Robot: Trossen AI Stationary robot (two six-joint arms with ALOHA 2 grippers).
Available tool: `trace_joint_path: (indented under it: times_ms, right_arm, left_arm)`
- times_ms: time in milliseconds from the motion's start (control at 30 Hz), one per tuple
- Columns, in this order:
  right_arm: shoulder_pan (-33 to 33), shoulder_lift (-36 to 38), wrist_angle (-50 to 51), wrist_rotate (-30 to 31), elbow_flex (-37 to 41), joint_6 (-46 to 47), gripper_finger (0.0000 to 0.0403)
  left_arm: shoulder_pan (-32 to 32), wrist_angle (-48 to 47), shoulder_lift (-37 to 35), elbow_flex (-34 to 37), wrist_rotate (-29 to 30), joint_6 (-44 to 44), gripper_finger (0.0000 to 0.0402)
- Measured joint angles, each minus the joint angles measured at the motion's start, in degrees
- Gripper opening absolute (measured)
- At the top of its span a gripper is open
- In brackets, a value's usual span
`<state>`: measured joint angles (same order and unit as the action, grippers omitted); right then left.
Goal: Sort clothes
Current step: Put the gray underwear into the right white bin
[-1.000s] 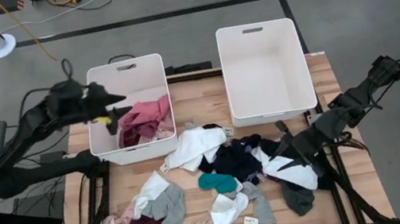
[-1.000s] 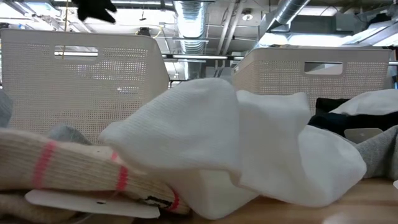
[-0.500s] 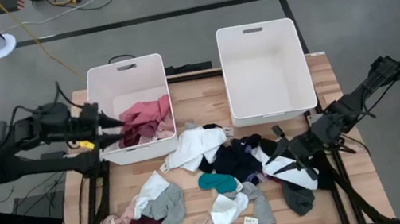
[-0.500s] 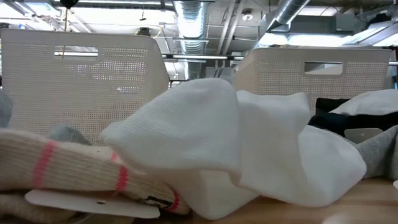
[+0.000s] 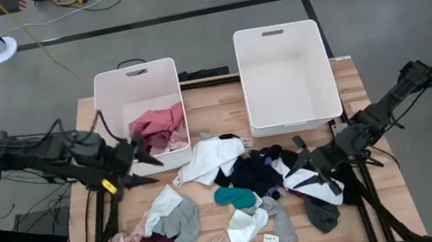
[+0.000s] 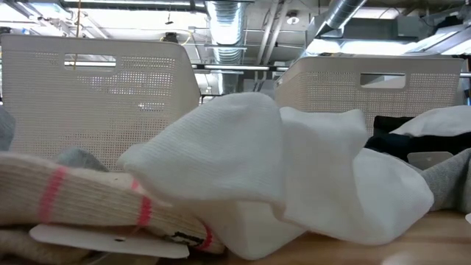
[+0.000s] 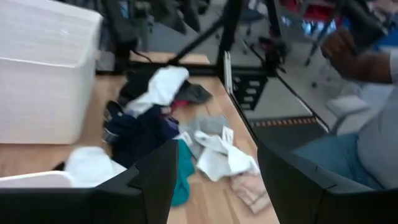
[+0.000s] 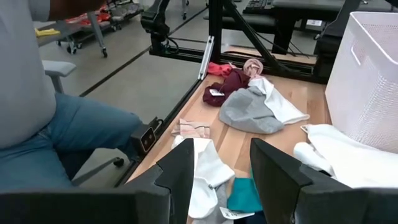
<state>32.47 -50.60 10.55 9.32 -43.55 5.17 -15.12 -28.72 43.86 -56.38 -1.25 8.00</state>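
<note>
Left tool empty, prongs spread, hovering at front corner of left white plastic bin, which holds pink garments. Loose heap of small fabric clothes lies spread across wooden bench in front of both bins. Nearest piece for left tool: white crumpled garment, just beyond its tips, toward bench middle. Right tool high at heap's right edge over white-and-dark pieces, prongs apart, apparently gripping nothing. Right white bin bare.

We note two bins side by side at the tabletop's far edge; some clothes lie before them, others inside the left bin.
</note>
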Motion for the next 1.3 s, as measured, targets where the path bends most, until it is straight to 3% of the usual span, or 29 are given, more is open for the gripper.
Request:
trace_joint_path:
  times_ms: [333, 933, 1300]
  right_arm:
    - [0.3, -3.6, 0.1, 0.0, 0.0, 2.4, 0.0171]
    - [6.5, -9.9, -4.4, 0.0, -0.1, 6.5, 0.0171]
    - [5.4, -17.1, -8.6, -0.1, -0.1, 4.8, 0.017]
  left_arm:
    - [-10.1, -2.2, 7.5, 0.0, 1.8, 5.9, 0.0215]
    - [-30.7, -4.9, 9.8, 0.0, 17.6, 19.2, 0.0215]
    - [-35.3, -4.9, 15.2, 0.0, 19.6, 21.5, 0.0215]
